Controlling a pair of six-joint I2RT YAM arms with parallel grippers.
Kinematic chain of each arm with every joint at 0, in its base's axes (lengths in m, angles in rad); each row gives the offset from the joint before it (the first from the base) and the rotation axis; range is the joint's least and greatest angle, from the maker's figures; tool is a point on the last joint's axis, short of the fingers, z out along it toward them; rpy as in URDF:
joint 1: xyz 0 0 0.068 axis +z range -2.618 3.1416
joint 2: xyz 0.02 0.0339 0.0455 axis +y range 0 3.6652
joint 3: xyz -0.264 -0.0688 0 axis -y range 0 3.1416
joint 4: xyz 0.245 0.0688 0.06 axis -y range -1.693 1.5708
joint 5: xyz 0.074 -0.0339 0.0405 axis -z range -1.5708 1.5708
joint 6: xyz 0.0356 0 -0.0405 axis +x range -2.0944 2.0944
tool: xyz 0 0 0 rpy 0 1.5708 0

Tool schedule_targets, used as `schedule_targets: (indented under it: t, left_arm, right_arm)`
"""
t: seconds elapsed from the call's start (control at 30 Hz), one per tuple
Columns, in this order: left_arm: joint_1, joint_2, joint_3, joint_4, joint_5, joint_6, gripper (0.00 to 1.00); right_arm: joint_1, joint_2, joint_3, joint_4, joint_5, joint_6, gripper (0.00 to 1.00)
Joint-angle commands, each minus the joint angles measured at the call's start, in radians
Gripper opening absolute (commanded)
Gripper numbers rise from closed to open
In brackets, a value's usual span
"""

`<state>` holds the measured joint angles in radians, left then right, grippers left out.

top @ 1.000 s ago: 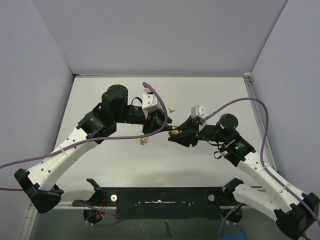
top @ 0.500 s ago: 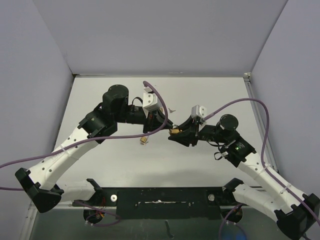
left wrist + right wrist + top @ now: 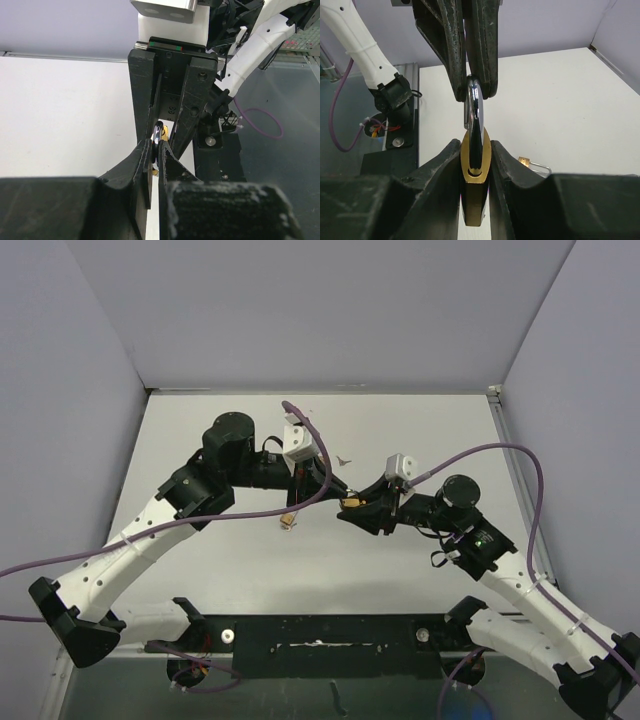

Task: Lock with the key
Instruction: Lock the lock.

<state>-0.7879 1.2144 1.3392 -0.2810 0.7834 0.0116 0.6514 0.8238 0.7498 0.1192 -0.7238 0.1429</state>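
Observation:
A brass padlock (image 3: 475, 170) with a silver shackle (image 3: 472, 102) is held in the air between both grippers, and shows in the top view (image 3: 348, 503). My right gripper (image 3: 475, 146) is shut on the brass body, one finger on each flat side. My left gripper (image 3: 159, 145) faces it and is shut on the top of the shackle; its fingertips (image 3: 487, 75) show in the right wrist view. In the top view the left gripper (image 3: 334, 494) and right gripper (image 3: 354, 506) meet above the middle of the table. A small grey key shows on the table beyond the grippers in the top view.
A second, small brass padlock (image 3: 288, 522) lies on the white table just left of the grippers; it also shows in the right wrist view (image 3: 525, 161). Purple cables loop over both arms. The black base rail (image 3: 320, 635) runs along the near edge.
The right arm's elbow and wrist have shifted slightly right and down. The left wrist turned a little. The left gripper has closed on the shackle, and the right gripper stays shut on the padlock at about the same spot.

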Motion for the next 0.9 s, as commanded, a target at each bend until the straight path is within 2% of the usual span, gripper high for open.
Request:
schedule_targets:
  t: [0.0, 0.47, 0.87]
  left_arm:
    - [-0.013, 0.019, -0.009, -0.037, -0.013, 0.003, 0.00]
    - [-0.017, 0.002, -0.046, -0.077, -0.011, 0.035, 0.00]
    - [-0.023, -0.007, -0.086, -0.069, -0.013, 0.021, 0.00]
  right_arm:
    - [0.029, -0.037, 0.048, 0.231, -0.018, -0.004, 0.00]
    - [0.031, -0.075, 0.091, 0.296, -0.001, 0.036, 0.00]
    - [0.031, -0.122, 0.059, 0.466, 0.059, 0.075, 0.00]
